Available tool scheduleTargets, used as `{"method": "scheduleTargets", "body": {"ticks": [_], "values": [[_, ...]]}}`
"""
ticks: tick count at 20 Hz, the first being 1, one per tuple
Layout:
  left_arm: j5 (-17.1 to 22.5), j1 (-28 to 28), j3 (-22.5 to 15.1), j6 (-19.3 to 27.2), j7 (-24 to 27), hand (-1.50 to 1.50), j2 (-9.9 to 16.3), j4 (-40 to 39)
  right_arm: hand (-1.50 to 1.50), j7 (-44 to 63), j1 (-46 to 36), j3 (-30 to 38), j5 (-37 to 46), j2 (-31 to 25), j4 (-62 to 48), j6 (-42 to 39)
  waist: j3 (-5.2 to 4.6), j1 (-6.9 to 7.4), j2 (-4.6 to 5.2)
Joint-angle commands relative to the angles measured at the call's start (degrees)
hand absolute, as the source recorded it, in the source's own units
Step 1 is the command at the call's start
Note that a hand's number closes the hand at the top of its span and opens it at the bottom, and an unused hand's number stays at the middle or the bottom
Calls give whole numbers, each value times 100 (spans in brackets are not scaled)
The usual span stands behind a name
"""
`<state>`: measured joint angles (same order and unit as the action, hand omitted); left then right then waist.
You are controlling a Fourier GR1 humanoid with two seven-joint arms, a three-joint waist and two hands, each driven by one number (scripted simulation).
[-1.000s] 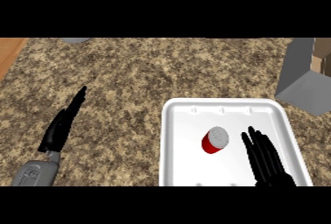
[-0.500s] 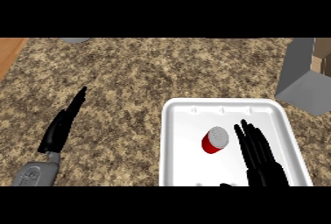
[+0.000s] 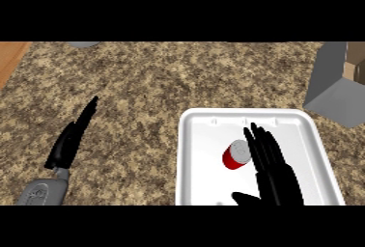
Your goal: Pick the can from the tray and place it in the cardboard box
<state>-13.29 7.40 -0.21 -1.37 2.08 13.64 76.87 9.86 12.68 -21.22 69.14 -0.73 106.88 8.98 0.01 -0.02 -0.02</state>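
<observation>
A red can [image 3: 234, 156] with a silver top stands in the white tray [image 3: 206, 144] at the lower right. My right hand [image 3: 274, 176] is over the tray, open, its straight fingers alongside the can's right side and partly over its top; the thumb shows near the tray's front edge. The cardboard box [image 3: 342, 82] sits at the upper right, cut off by the view's edge, showing grey outer walls and a brown inside. My left hand [image 3: 71, 137] rests open on the counter at the left, fingers pointing away.
The speckled brown granite counter [image 3: 164, 82] spreads between the tray and the far edge. A wooden strip [image 3: 10, 55] shows at the upper left, and a small grey object [image 3: 84, 44] lies at the far edge.
My right hand has slid left and forward across the tray, from a gap beside the can to right against it. The left hand and the can have not moved.
</observation>
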Motion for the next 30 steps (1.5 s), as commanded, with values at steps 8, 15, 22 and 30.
{"method": "scheduleTargets", "body": {"ticks": [8,15,22,30], "values": [[-202,13,91,-34,143,0,-212,-89,-150,-221,-1038,379,-385,69,-1709,590,1,19,4],[-305,0,155,-40,276,0,-270,-166,150,161,-916,-223,12,69,-1625,840,-1,4,1],[-299,204,274,-58,372,0,-234,-481,150,40,-807,-75,1014,55,-1440,1833,-2,-24,3],[-185,-127,405,-297,218,0,-84,45,150,330,-659,-102,1379,68,-1201,2460,-1,-3,-5]]}}
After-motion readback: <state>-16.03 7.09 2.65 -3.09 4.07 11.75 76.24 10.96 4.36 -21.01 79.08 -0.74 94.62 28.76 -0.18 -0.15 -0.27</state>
